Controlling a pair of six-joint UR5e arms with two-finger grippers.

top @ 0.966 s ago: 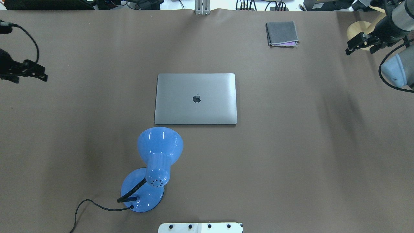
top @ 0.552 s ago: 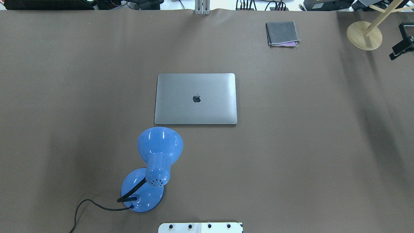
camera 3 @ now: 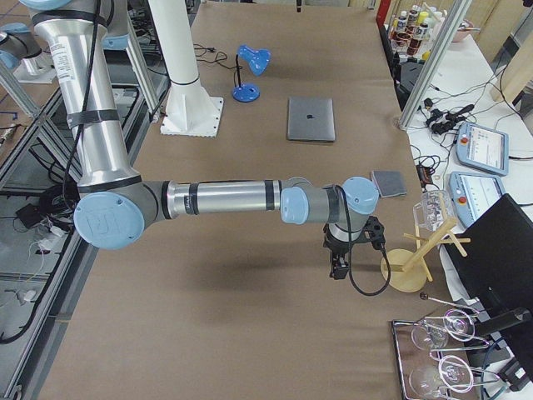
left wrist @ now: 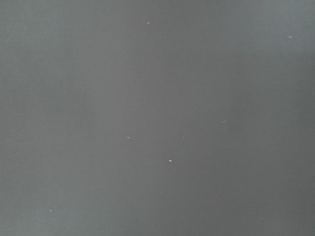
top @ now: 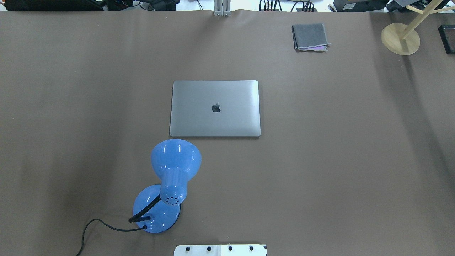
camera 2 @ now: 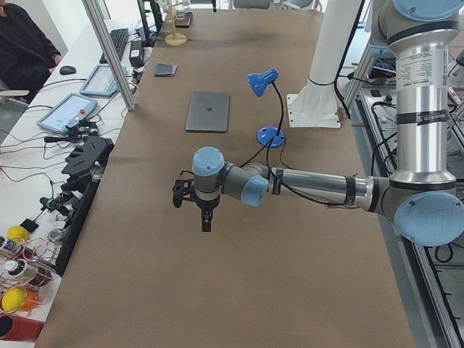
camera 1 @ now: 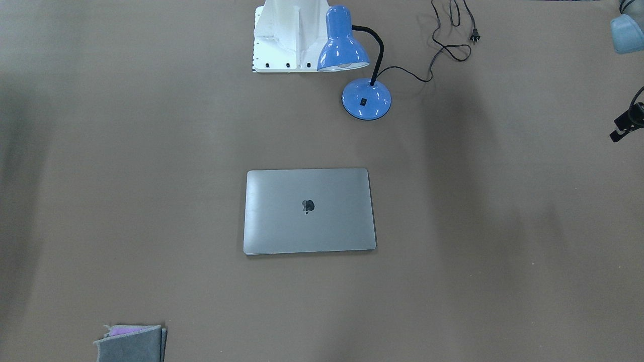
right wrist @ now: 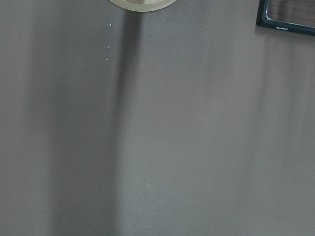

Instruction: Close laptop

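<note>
The space-grey laptop (top: 215,108) lies shut and flat in the middle of the brown table, lid down, apple logo up; it also shows in the front view (camera 1: 309,211). My left gripper (camera 2: 205,217) hangs over bare table far to the laptop's left; only a black bit of it shows at the front view's edge (camera 1: 625,125). My right gripper (camera 3: 337,268) hangs over the table far to the laptop's right, near a wooden stand. Neither shows in the overhead view. I cannot tell whether either is open or shut. The left wrist view shows only bare table cover; the right one also shows the edge of the stand's base and a corner of the black tray.
A blue desk lamp (top: 170,177) with its cord stands just in front of the laptop's near left corner. A folded grey cloth (top: 310,37) lies at the far right. A wooden stand (top: 400,38) and a black tray (top: 448,33) sit at the far right corner.
Both arms have drawn outward and left the overhead view, the left off the left edge, the right off the right edge. The laptop has not moved.
</note>
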